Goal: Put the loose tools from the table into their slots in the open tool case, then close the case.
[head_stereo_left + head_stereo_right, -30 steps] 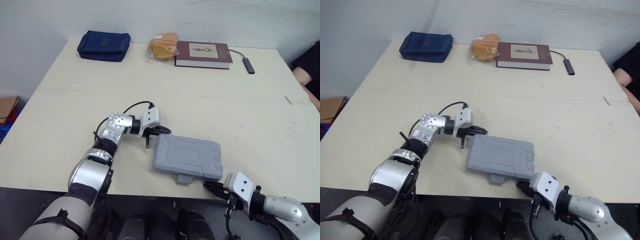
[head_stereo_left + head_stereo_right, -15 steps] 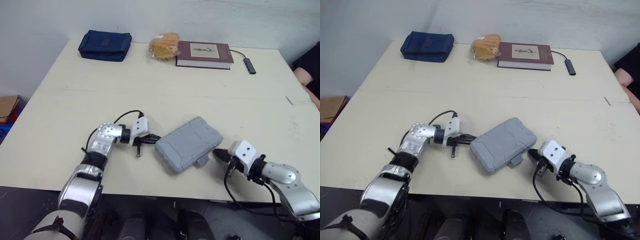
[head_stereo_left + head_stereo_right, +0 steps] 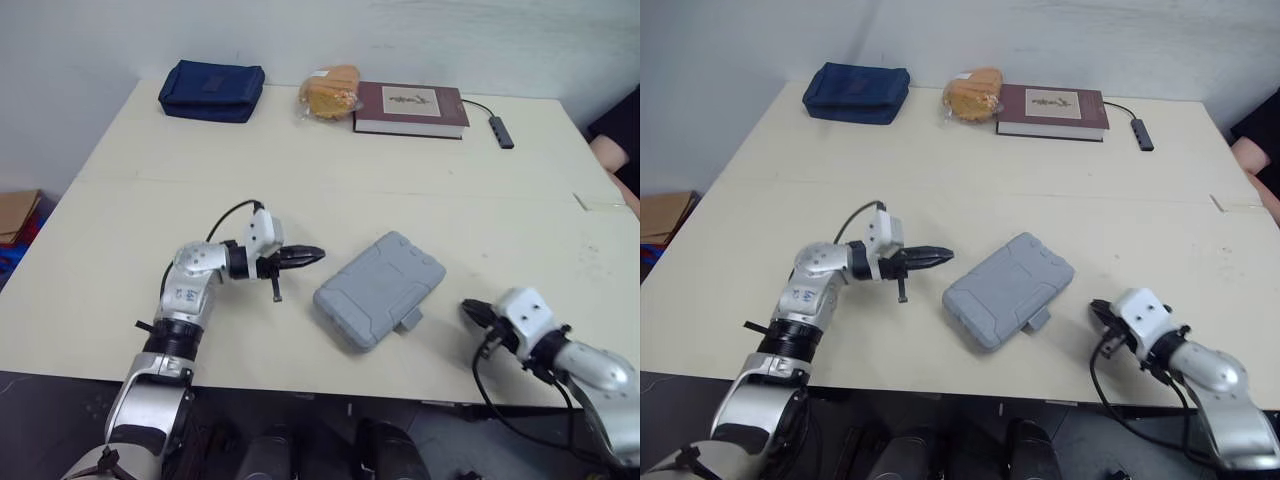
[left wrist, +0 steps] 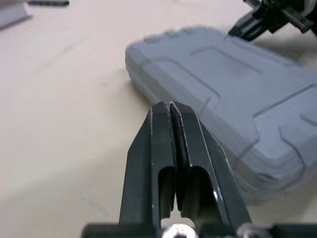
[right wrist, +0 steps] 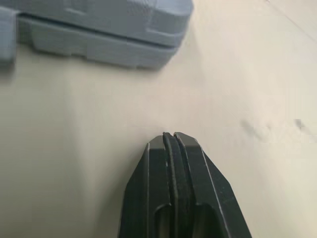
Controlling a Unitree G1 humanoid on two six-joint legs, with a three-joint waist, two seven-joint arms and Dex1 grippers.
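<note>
The grey tool case point(image 3: 381, 289) lies shut on the table near the front edge, turned at an angle, its latch tab toward me. My left gripper point(image 3: 316, 254) is shut and empty, pointing at the case's left end with a small gap between them; the left wrist view shows its fingertips point(image 4: 168, 110) pressed together just short of the case point(image 4: 233, 89). My right gripper point(image 3: 467, 309) is shut and empty, off the case's right side near the front edge. The right wrist view has the case point(image 5: 99, 25) beyond its closed fingers point(image 5: 172, 144).
At the table's far side lie a blue pouch point(image 3: 211, 91), a bagged orange item point(image 3: 327, 92), a dark red book point(image 3: 409, 108) and a small grey adapter with cable point(image 3: 497, 129). A person's arm point(image 3: 612, 150) shows at the right edge.
The closed case has turned and slid a little to the right. My left gripper has drawn back from its left end. My right gripper has moved away to the right, farther from the front edge.
</note>
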